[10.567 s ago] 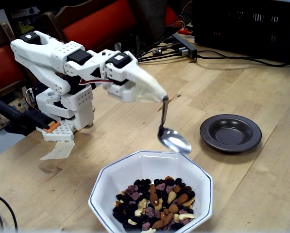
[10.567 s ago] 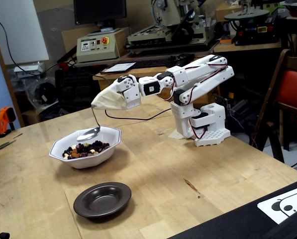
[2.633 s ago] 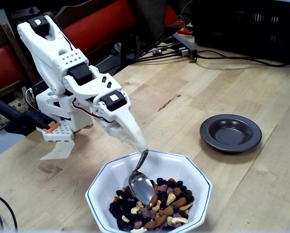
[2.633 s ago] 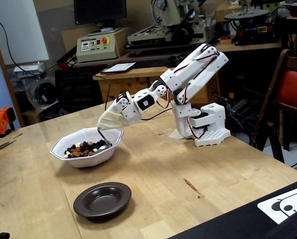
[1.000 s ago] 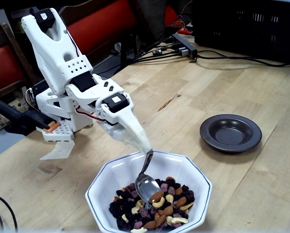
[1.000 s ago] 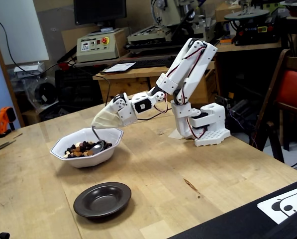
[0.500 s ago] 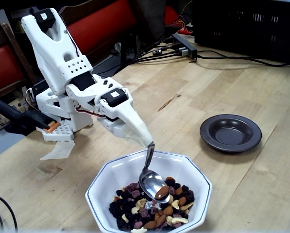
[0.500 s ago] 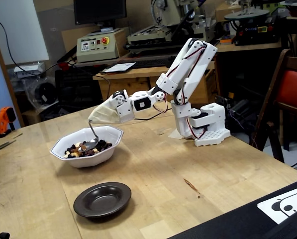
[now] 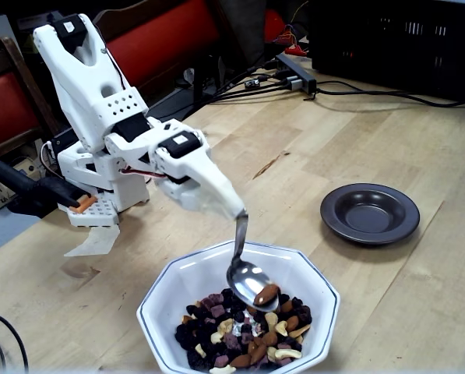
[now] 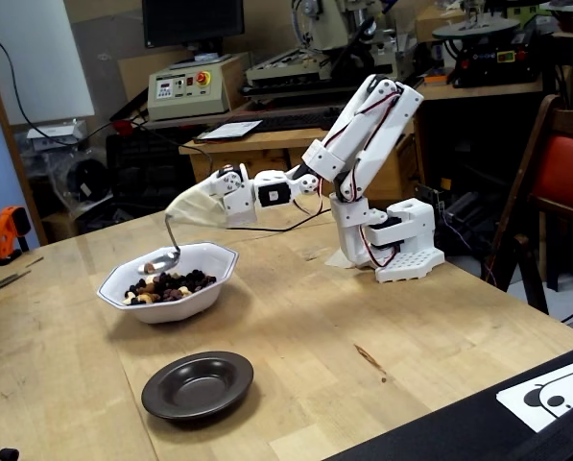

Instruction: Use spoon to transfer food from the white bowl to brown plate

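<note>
The white bowl (image 9: 160, 299) sits at the near edge in a fixed view, holding the food (image 9: 244, 336): almonds, cashews and dark fruit pieces. My gripper (image 9: 234, 209), covered in a white wrap, is shut on the handle of the spoon (image 9: 246, 274). The spoon hangs just above the food with an almond (image 9: 266, 294) in its oval bowl. The brown plate (image 9: 370, 213) lies bare to the right. In a fixed view from the other side, my gripper (image 10: 175, 217) holds the spoon (image 10: 164, 260) over the white bowl (image 10: 161, 305), and the brown plate (image 10: 198, 384) is nearer the camera.
The arm's white base (image 9: 100, 199) stands at the left of the wooden table. Cables (image 9: 357, 89) and a black crate (image 9: 396, 35) lie at the back. A red chair (image 10: 560, 182) and a black sheet (image 10: 516, 423) border the table's right side.
The spoon went down into the food, scooped, and has now risen out of the pile carrying an almond. The gripper tilted up towards level.
</note>
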Available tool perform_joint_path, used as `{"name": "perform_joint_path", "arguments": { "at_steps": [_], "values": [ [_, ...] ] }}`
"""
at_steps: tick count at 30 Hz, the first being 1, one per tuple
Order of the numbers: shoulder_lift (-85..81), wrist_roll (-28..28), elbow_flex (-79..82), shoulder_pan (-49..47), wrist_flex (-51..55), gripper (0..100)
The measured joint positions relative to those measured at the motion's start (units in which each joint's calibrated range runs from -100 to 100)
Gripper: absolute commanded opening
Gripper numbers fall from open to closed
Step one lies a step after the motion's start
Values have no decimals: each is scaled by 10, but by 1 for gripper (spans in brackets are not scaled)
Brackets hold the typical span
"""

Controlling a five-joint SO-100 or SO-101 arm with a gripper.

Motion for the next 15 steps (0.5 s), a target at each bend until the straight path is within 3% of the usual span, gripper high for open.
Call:
{"name": "perform_joint_path", "arguments": {
  "at_steps": [15],
  "values": [
    [-104, 0, 0, -1, 0, 2]
  ]
}}
